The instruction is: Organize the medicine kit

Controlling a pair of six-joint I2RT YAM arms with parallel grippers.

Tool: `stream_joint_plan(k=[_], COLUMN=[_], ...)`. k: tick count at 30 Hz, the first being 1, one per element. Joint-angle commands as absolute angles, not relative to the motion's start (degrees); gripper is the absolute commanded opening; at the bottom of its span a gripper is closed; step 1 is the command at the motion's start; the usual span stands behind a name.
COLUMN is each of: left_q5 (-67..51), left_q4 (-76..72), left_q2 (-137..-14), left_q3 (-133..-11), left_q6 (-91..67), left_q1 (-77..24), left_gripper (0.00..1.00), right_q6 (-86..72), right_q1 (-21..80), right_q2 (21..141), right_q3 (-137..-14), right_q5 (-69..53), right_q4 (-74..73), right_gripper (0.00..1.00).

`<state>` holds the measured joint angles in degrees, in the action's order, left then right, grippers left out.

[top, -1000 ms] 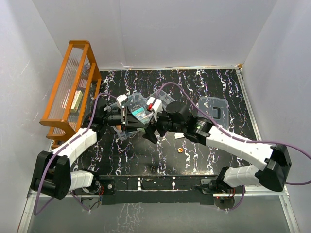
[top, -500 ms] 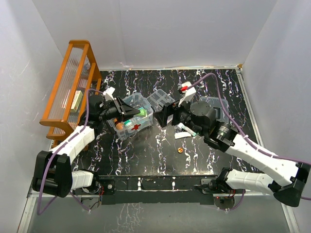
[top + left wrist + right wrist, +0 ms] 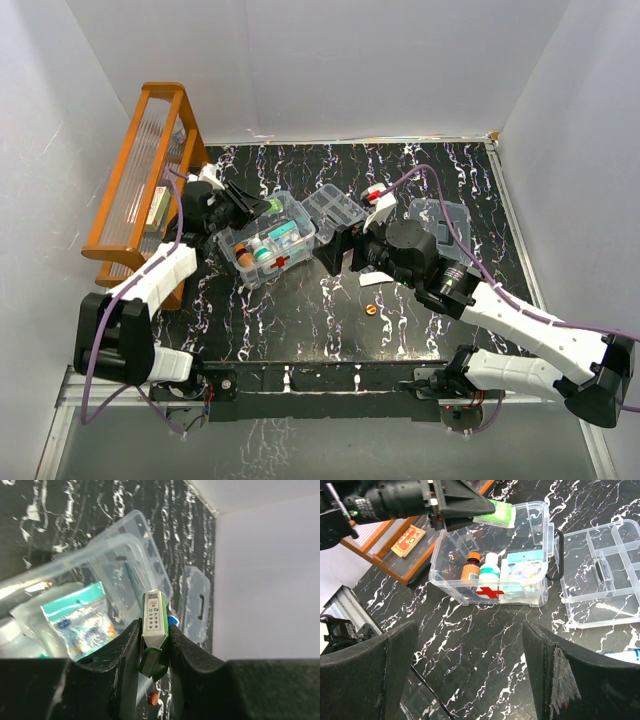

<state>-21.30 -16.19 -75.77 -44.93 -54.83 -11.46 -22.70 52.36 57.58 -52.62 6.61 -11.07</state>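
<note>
Left tool (image 3: 154, 632) pinching green carton (image 3: 154, 614) over kit box (image 3: 470, 591), back-left of table, prob to drop it in. Right tool (image 3: 467, 645) spread wide, empty, hanging to the right of box.

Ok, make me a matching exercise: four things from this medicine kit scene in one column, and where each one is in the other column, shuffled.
Things:
1. green-and-white carton
2. orange-capped bottle
3. divided tray
4. lid

Places:
A. upright inside the clear box
B. on the table, rightmost in the top view
C. clamped in the left gripper
D. on the table, between the clear box and the lid

Pairs: 1-C, 2-A, 3-D, 4-B.
</note>
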Motion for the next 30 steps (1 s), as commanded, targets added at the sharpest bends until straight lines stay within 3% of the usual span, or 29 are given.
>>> stream_joint_plan(k=[1,15,30], left_q5=[-16.7,-1.0,7.3], left_q4=[-12.3,-9.3,-10.7], left_q2=[-80.4,-91.1,-99.0], left_q3=[-49.6,-55.0,-59.2], left_q6=[-49.8,-46.0,-43.2], left_q1=[-11.5,-18.3,-21.7], left_gripper=[0.25,0.25,0.27], right_q6=[-23.3,-23.7,-25.1], right_q1=[52.2,52.2,52.2], right_q2=[56.1,57.1,58.4], right_q3=[-52.1,-50.4,-49.6], right_q5=[6.0,6.3,5.4], right_q4=[-6.1,-4.5,-3.1], right_gripper=[0.82,0.82,0.82])
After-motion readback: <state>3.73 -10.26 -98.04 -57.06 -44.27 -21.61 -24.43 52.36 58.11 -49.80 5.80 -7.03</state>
